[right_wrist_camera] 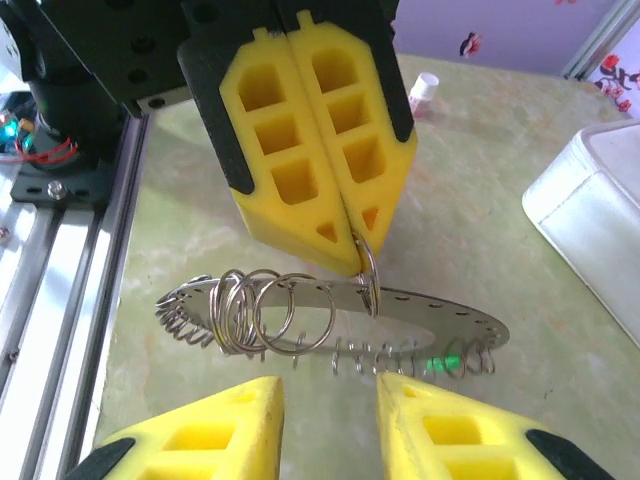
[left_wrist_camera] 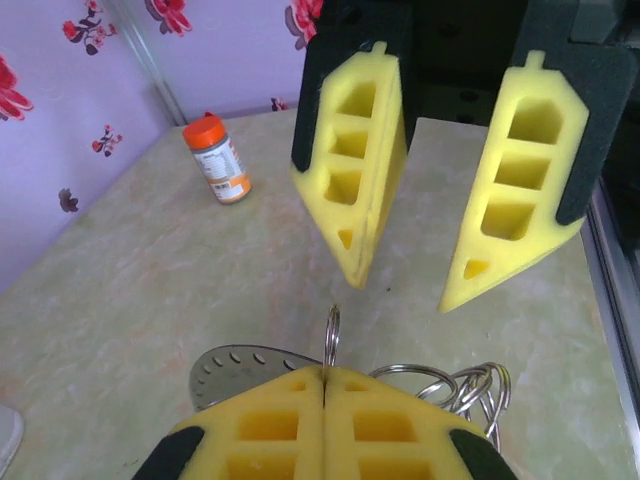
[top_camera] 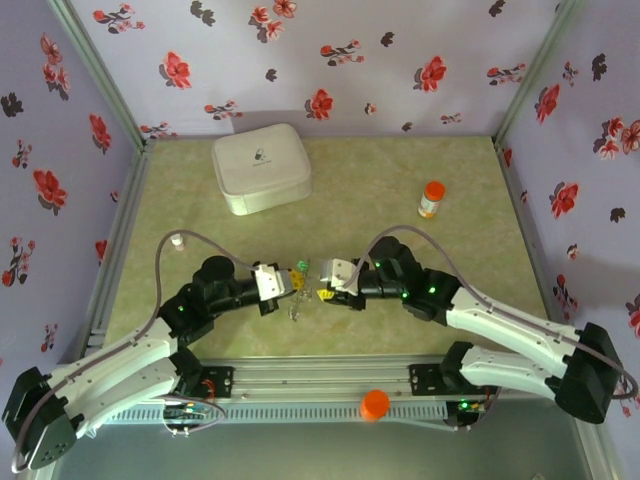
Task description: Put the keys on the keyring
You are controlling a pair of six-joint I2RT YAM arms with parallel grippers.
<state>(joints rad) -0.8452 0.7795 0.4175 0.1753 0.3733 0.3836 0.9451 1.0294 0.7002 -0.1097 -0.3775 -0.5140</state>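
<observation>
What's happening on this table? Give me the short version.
The left arm's fingers are shut on a small wire loop attached to the flat grey keyring. The right arm's fingers are open, facing it closely, gripping nothing. A bunch of wire rings hangs on the keyring, and a green key sits by its rim; I can't tell if it's threaded on.

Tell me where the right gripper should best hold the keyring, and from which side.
Probably on the keyring at its right end in the right wrist view, away from the bigger rings and the left gripper. It is a thin plate, so come edge-on from that end, one finger on each face.
</observation>
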